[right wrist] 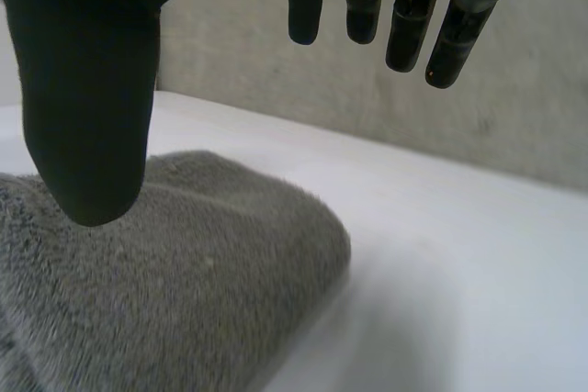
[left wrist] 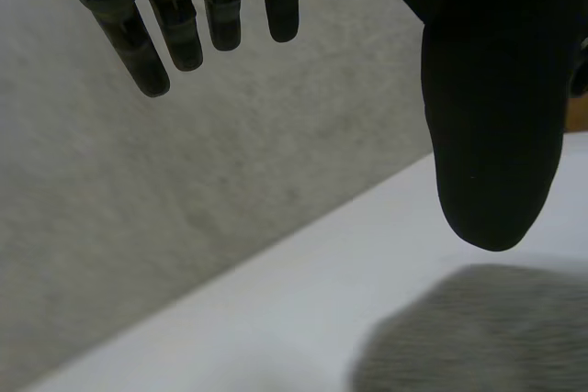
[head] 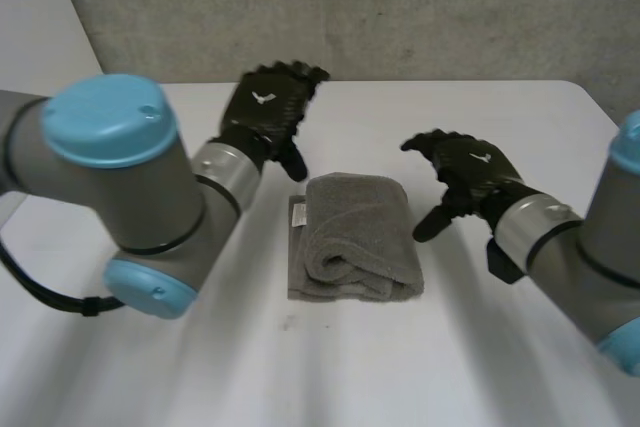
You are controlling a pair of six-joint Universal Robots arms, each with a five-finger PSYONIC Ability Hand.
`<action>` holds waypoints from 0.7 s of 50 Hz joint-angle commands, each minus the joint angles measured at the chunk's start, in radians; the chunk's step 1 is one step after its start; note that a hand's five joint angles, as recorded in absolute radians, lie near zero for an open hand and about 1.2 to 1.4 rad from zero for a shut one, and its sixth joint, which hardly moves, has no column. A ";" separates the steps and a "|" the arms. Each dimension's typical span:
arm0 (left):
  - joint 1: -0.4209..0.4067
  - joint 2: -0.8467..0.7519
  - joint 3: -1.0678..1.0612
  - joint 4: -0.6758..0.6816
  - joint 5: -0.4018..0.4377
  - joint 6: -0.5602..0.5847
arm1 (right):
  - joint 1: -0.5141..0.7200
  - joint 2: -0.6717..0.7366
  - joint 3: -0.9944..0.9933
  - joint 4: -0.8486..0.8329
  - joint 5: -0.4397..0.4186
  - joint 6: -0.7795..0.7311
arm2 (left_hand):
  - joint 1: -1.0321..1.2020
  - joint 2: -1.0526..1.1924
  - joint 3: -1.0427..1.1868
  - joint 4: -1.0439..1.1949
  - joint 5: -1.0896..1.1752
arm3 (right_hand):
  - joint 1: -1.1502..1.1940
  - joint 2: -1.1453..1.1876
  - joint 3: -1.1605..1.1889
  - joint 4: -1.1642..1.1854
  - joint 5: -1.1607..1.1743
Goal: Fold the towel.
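A grey towel (head: 352,237) lies folded into a small thick bundle in the middle of the white table (head: 350,367). My left hand (head: 265,112) hovers open above the table beyond the towel's far left corner, touching nothing. In the left wrist view its fingers (left wrist: 152,43) are straight and spread, with the towel (left wrist: 487,337) below the thumb. My right hand (head: 465,175) hangs open just right of the towel, apart from it. Seen from the right wrist, its fingers (right wrist: 404,25) point out straight and the towel (right wrist: 156,291) lies under the thumb.
A grey wall (head: 400,7) rises behind the table's far edge. Bare white tabletop surrounds the towel on all sides. My two arms come in from the near left and near right.
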 commanded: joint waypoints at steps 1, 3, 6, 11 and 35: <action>-0.049 -0.168 0.134 -0.204 0.002 -0.165 | -0.060 0.023 -0.012 0.045 -0.106 0.033 | 0.031 0.029 0.029 0.028 0.036 | -0.034 -0.056 -0.037 -0.056 -0.060; -0.051 -0.199 0.148 -0.235 -0.007 -0.168 | -0.055 0.040 -0.022 0.041 -0.123 0.035 | 0.031 0.029 0.029 0.028 0.036 | -0.034 -0.056 -0.037 -0.056 -0.060; -0.048 -0.236 0.153 -0.266 -0.010 -0.166 | -0.046 0.102 -0.062 0.041 -0.130 0.036 | 0.031 0.029 0.029 0.028 0.036 | -0.034 -0.056 -0.037 -0.056 -0.060; -0.031 -0.262 0.145 -0.269 -0.015 -0.165 | -0.037 0.207 -0.150 0.048 -0.118 0.022 | 0.031 0.029 0.029 0.028 0.036 | -0.034 -0.056 -0.037 -0.056 -0.060; -0.012 -0.207 0.042 -0.236 -0.065 -0.028 | 0.092 0.287 -0.263 0.073 0.072 -0.330 | 0.017 0.014 0.015 0.014 0.021 | -0.034 -0.056 -0.037 -0.056 -0.060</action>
